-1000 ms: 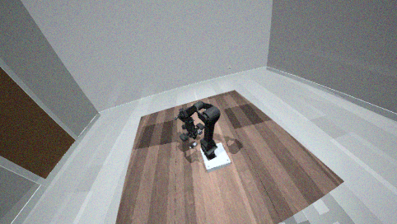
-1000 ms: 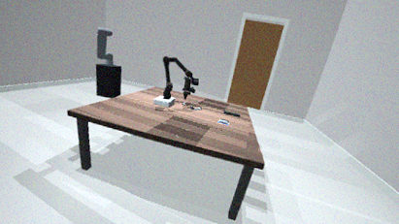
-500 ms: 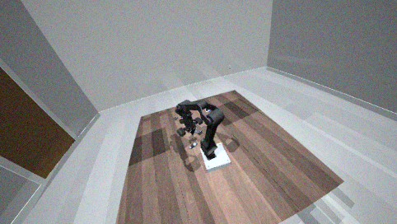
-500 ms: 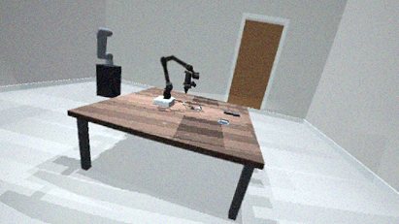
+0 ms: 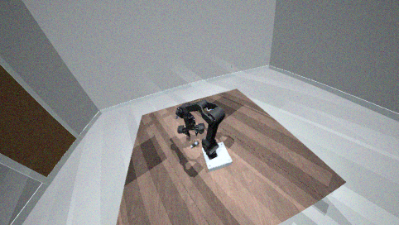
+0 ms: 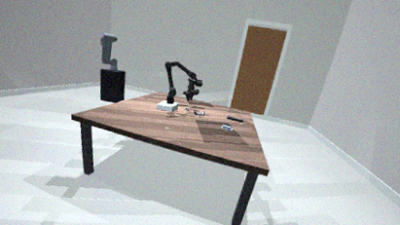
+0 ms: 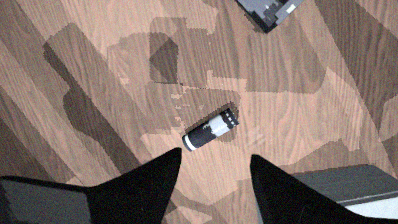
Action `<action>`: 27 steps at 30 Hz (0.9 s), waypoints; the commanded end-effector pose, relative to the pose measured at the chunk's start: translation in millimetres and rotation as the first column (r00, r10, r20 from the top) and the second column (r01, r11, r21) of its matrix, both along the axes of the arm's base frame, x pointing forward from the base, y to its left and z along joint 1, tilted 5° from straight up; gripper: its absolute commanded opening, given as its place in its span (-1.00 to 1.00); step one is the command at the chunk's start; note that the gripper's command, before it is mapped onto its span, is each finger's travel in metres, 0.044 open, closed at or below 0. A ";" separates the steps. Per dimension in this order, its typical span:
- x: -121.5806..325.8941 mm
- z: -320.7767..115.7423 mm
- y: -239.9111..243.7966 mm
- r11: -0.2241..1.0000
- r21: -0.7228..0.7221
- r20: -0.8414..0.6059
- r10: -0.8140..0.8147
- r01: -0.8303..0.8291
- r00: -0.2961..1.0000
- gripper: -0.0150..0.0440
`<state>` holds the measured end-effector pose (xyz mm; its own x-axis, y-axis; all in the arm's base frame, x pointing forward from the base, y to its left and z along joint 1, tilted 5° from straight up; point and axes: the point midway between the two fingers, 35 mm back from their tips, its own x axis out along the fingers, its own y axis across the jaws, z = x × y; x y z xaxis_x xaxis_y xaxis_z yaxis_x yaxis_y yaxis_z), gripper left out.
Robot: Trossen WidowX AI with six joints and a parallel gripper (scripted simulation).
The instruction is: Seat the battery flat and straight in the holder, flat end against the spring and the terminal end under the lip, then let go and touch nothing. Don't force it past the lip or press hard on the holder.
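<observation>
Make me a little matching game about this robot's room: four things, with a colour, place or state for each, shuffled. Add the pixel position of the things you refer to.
Things:
1. Battery (image 5: 194, 144) (image 6: 187, 108) (image 7: 207, 131)
2. End effector (image 5: 192, 136) (image 6: 188, 100) (image 7: 215, 157)
3. Door (image 5: 33, 120) (image 6: 262, 69)
4. Block under the black arm (image 5: 221, 160) (image 6: 167, 106) (image 7: 377, 208)

Matches:
A. Mostly white
B. Open, holding nothing
C. Brown
D. Lying on its side on the tabletop

Pairs: 1-D, 2-B, 3-C, 4-A

And here the brown plank-patterned tabletop (image 5: 240, 182) (image 6: 158, 128) (image 7: 125, 105) shows wood grain, beneath matt-black, smooth-looking gripper fingers.
</observation>
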<state>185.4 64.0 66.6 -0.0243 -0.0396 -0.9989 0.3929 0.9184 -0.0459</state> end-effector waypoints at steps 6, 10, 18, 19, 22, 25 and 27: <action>-11.8 -44.1 9.3 0.619 -0.025 0.028 -0.785 0.785 0.619 0.31; -12.0 -44.8 9.5 0.606 -0.025 0.029 -0.794 0.795 0.607 0.31; -12.0 -44.8 9.5 0.606 -0.025 0.029 -0.794 0.795 0.607 0.31; -12.0 -45.0 9.5 0.606 -0.025 0.029 -0.794 0.795 0.607 0.31; -11.8 -48.8 9.5 0.606 -0.025 0.029 -0.794 0.795 0.607 0.31; -11.6 -53.7 9.5 0.606 -0.025 0.029 -0.794 0.795 0.607 0.31; -11.5 -56.9 9.4 0.606 -0.025 0.029 -0.794 0.795 0.607 0.31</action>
